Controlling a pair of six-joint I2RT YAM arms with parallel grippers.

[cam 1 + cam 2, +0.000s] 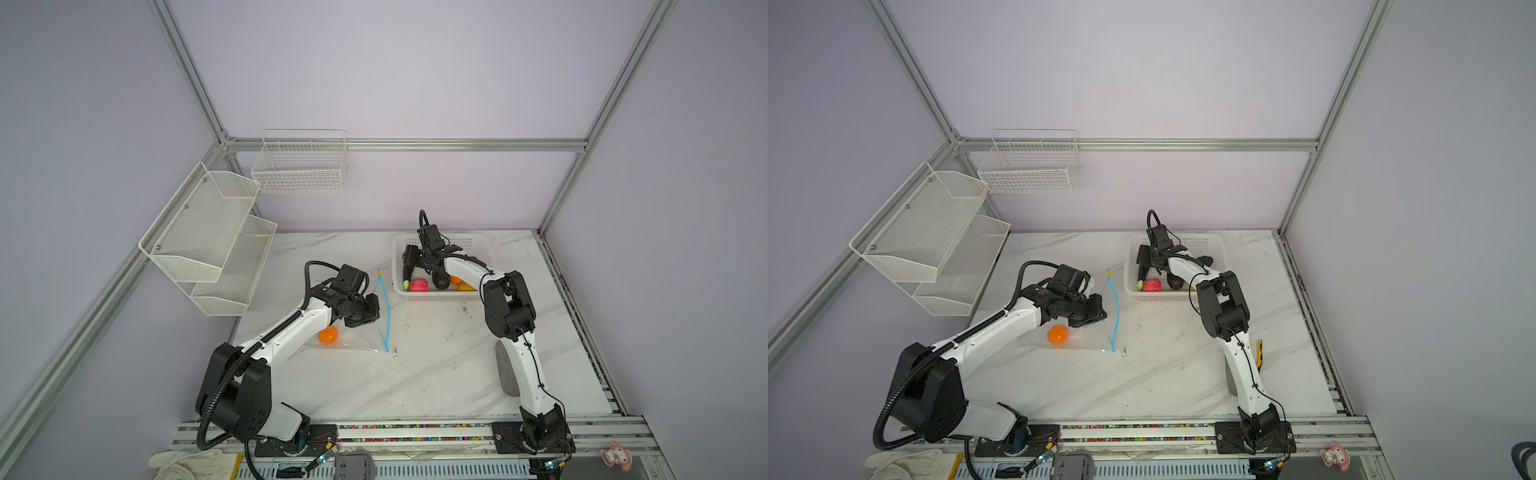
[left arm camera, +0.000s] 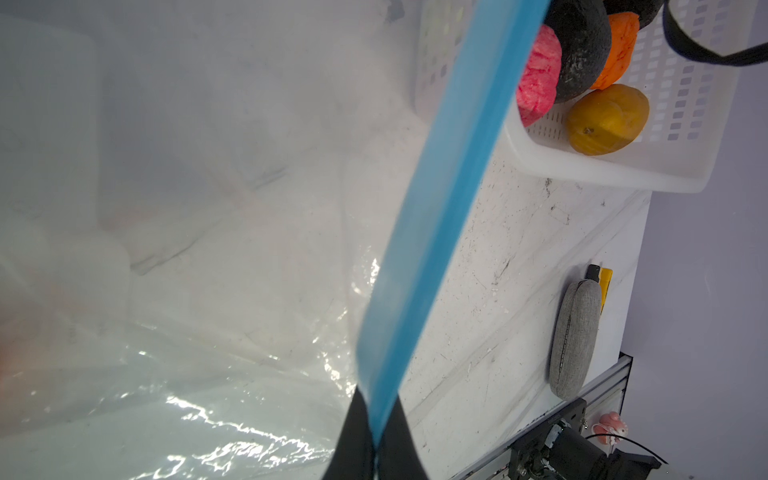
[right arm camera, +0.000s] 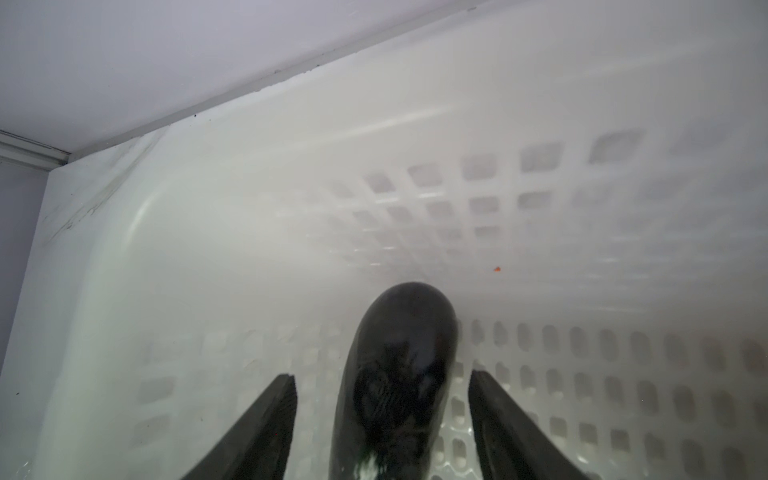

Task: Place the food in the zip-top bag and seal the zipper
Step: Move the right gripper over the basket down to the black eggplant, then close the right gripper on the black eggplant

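- Pressed together at the left end effector [image 2: 376,432]: two black fingers, pinching the thin light-blue zipper strip [image 2: 436,216] and holding that lip up off the white marble-patterned surface [image 1: 415,374].
- Left of centre, the large clear floppy zip-top bag [image 1: 357,343]: crinkled, glossy film, mouth turned right and gaping, with a small yellow piece [image 1: 379,272] at the strip's far end.
- Seen through the film, near the left arm: one round orange toy fruit [image 1: 328,335].
- Spread at the right end effector [image 3: 382,380]: black fingers on either side of a glossy black elongated toy vegetable [image 3: 399,353] with a rounded tip, a gap showing on each side, nothing gripped.
- Far right of the bag, a white perforated plastic basket [image 1: 436,296] with the other food: pink bumpy ball [image 2: 538,75], matt black lump [image 2: 582,50], rough orange piece [image 2: 619,50], smooth yellow-brown oval [image 2: 609,118].
- Across the basket in both top views, the right forearm, hiding part of the contents.
- Near right, a grey fabric oval pouch [image 2: 575,336], partly behind the right arm; just beside it, a yellow-handled tool [image 1: 1259,353].
- On the left wall, white mesh shelves [image 1: 208,241].
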